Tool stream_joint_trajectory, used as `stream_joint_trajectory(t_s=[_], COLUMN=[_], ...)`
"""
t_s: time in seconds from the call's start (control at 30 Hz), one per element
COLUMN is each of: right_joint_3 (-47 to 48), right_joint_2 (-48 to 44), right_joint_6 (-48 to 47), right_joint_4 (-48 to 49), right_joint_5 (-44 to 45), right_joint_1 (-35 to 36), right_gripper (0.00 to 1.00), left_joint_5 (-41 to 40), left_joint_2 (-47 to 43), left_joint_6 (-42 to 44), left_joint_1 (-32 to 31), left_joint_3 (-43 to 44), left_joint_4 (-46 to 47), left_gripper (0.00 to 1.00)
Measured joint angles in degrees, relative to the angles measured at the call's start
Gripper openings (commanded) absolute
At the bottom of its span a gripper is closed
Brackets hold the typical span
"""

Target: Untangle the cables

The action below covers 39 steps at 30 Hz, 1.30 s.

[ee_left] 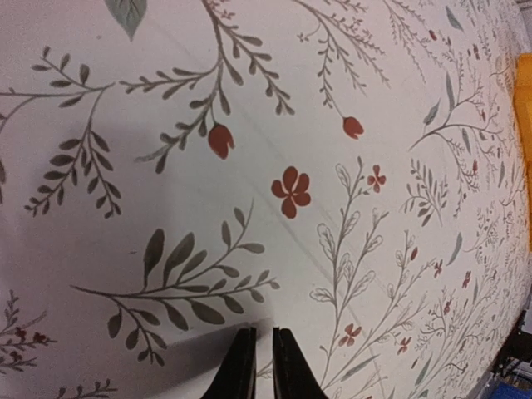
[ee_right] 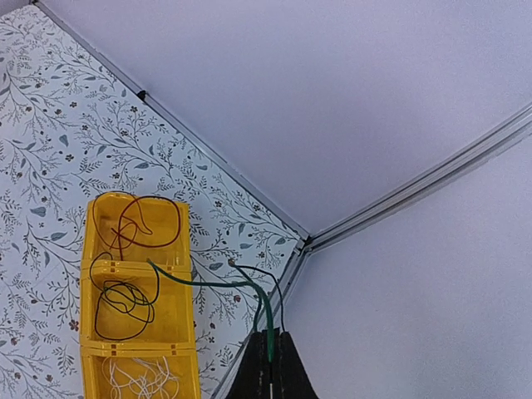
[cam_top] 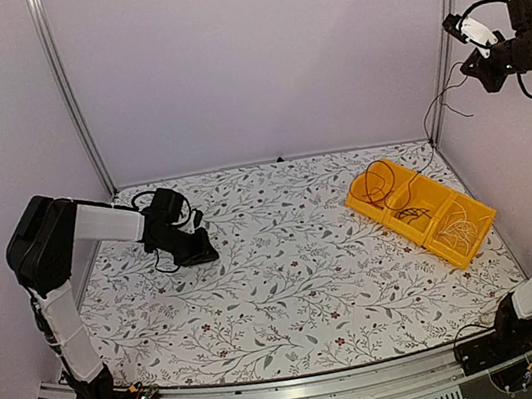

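Right gripper (ee_right: 270,366) is up high at 2 o'clock over the surface (cam_top: 290,287), fingers clamped on the green cable (ee_right: 208,284). The cable hangs slack from the pinch down to the yellow tray (ee_right: 137,347) at 3 o'clock. Its lower end lies at the divider between the 1st and 2nd compartments. A thinner dark strand (ee_right: 278,303) runs beside it near the pinch; can't tell if it's separate or snagged on the green one.

The other cables (cam_top: 419,208) sit in the tray's 3 compartments. In the wrist view:
- red-brown cable (ee_right: 141,223) at the 12 o'clock end
- black cable (ee_right: 125,303) in the middle
- whitish cable (ee_right: 141,378) at the 6 o'clock end

All are loosely coiled.

Left gripper (ee_left: 258,366) is at 9 o'clock, low over the surface. Fingers are nearly together with a sliver of gap and nothing between them.

Handling, my read:
- The cables look near weightless, limp and thin, with springy coils that snag each other.
- Insulation looks smooth, so a light pinch may slip. Close fully.
- Take 1 strand near a free end, clear of crossings, not mid-coil.
- Pull slowly. The tray looks light and could drag if a loop catches a divider.
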Motion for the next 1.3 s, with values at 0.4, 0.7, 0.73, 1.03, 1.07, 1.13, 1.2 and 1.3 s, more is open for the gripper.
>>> stream_joint_trajectory(t_s=[0.4,0.7,0.73,1.03,1.07,1.13,1.2,1.3], right_joint_3=[0.6,-6.8,-7.1,-7.2,-6.8,-5.1,-3.4,-1.9], right_joint_2=[-4.5,-5.3,-5.1,-4.8,-4.7,-4.4,-3.9,-3.8], right_joint_6=[0.0,0.3,0.4,1.3,1.6,2.2,2.8,3.7], right_joint_4=[2.5,3.4,3.4,3.8,3.7,3.7,3.8,4.2], right_joint_5=[2.0,2.7,2.7,0.4,-0.5,-1.9,-3.0,-4.3], right_joint_1=[0.0,0.0,0.0,0.0,0.0,0.0,0.0,0.0], right_gripper=[0.0,0.0,0.0,0.0,0.0,0.0,0.0,0.0], left_joint_5=[0.2,0.9,0.9,1.1,1.1,1.1,1.1,1.1], left_joint_2=[0.2,0.5,0.5,0.1,0.1,0.0,0.0,0.0], left_joint_6=[0.0,0.0,0.0,-0.6,-0.7,-0.9,-1.0,-1.1], left_joint_1=[0.0,-0.1,-0.2,-0.3,-0.3,-0.3,-0.3,-0.4], left_joint_3=[0.3,0.4,0.4,-1.3,-1.4,-1.6,-1.7,-1.7], left_joint_4=[0.0,0.4,0.5,3.2,3.5,3.8,4.0,4.0], left_gripper=[0.07,0.08,0.08,0.08,0.08,0.08,0.09,0.08])
